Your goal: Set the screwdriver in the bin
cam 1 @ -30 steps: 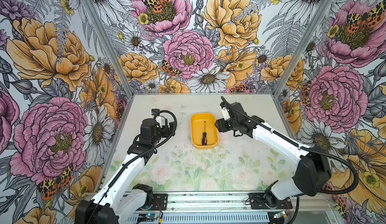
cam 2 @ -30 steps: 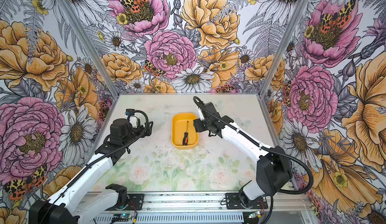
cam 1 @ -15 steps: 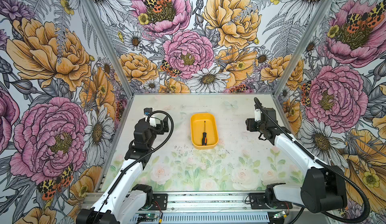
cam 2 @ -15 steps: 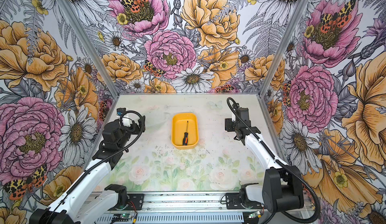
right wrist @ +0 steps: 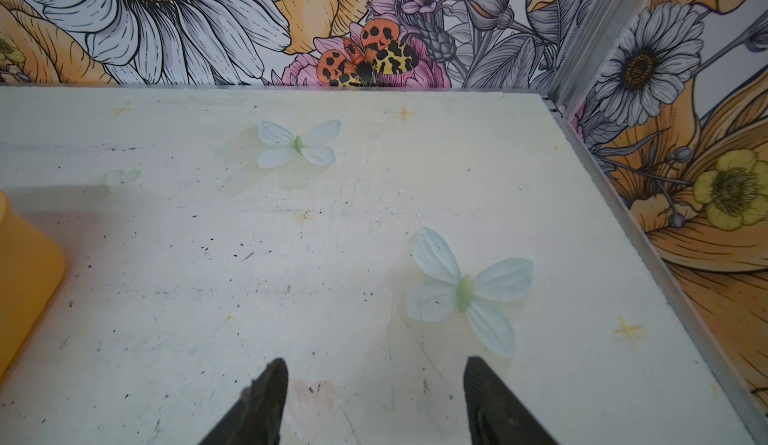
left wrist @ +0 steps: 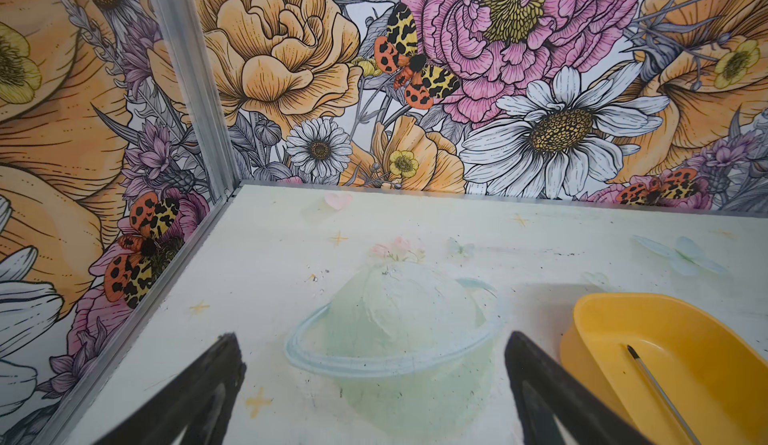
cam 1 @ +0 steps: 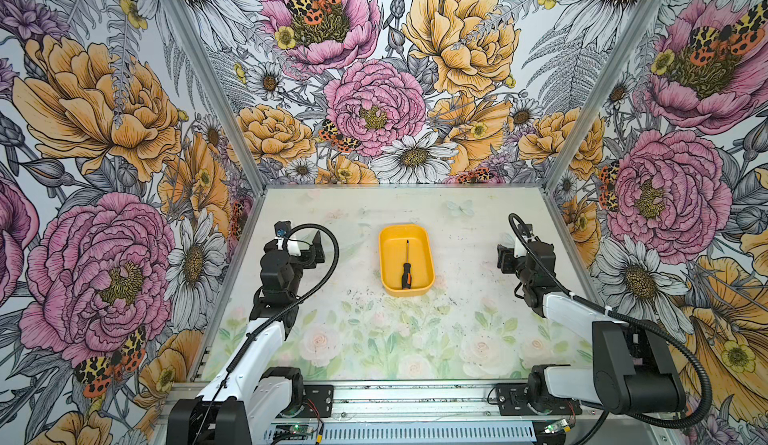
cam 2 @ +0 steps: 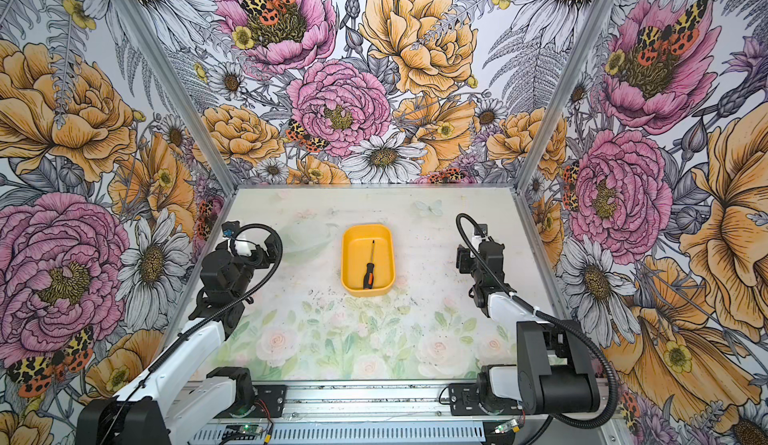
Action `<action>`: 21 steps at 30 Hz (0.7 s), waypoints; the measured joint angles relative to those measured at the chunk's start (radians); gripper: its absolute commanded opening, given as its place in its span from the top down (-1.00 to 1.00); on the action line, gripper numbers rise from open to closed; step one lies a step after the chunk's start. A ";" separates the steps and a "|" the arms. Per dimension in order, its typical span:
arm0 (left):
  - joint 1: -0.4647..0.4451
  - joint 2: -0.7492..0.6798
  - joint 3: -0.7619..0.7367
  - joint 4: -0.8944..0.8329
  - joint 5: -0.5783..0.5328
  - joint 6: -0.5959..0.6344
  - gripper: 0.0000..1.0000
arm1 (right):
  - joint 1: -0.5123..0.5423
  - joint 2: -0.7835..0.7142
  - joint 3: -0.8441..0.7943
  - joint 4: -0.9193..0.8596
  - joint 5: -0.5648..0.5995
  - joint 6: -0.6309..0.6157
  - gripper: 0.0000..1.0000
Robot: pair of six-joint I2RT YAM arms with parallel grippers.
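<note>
Lying flat on the floor of a shallow, rectangular yellow-orange plastic bin [cam 1: 422, 252] with rounded corners is a small slim screwdriver [cam 1: 406, 266] with a thin dark metal shaft and a black-and-orange handle. In both top views its handle points to the bin's near end and its tip to the far end. The bin sits near the middle of a pale tabletop [cam 1: 365, 339] printed with faint flowers. The left pincer [cam 1: 309, 247] hangs left of the bin and the right pincer [cam 1: 503, 256] right of it, both well apart from it.

The left wrist view adds what the top views do not. The left pincer's two black fingers [left wrist: 216, 364] stand wide apart with only bare tabletop between them. Beside one finger lies the bin's far end with the screwdriver's shaft and tip; the handle is cut off at the picture's edge. In the right wrist view the right pincer's fingers [right wrist: 270, 384] are also apart and grip nothing. A printed pale butterfly [right wrist: 465, 293] lies just ahead of them, and only one rounded corner of the bin shows.

Flower-papered walls [cam 1: 374, 102] with metal corner posts close the tabletop on the left, far and right. A metal rail [cam 1: 415, 401] carrying the arm bases runs along the near edge. Open tabletop surrounds the bin, widest on the near side. Each pincer hangs roughly midway between the bin and its side wall.
</note>
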 measured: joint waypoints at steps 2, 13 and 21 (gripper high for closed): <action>0.006 0.012 -0.005 0.011 0.008 0.000 -0.98 | 0.000 0.018 -0.004 0.040 0.000 -0.003 -0.37; 0.034 0.072 -0.039 0.121 0.045 0.000 -0.98 | 0.000 0.025 -0.058 0.208 0.005 -0.010 -0.36; 0.061 0.146 -0.059 0.205 0.061 -0.001 -0.98 | 0.000 0.059 -0.110 0.336 0.053 -0.010 -0.37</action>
